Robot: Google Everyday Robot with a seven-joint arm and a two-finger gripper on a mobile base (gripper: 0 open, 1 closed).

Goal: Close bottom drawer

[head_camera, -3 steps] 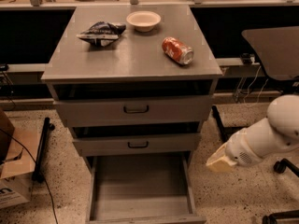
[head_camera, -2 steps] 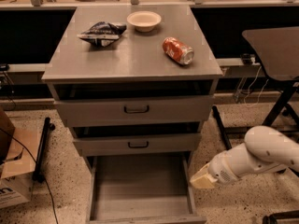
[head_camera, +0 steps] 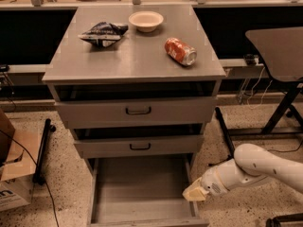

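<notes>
gripper [head_camera: 194, 193] seemingly against open bottom drawer [head_camera: 142, 188]

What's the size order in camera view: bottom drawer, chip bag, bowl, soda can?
1. bottom drawer
2. chip bag
3. bowl and soda can look alike, not ranked.
The gripper sits at the drawer's right wall.

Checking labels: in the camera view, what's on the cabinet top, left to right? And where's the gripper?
Chip bag → bowl → soda can. The gripper is low, by the right wall of the open bottom drawer.
</notes>
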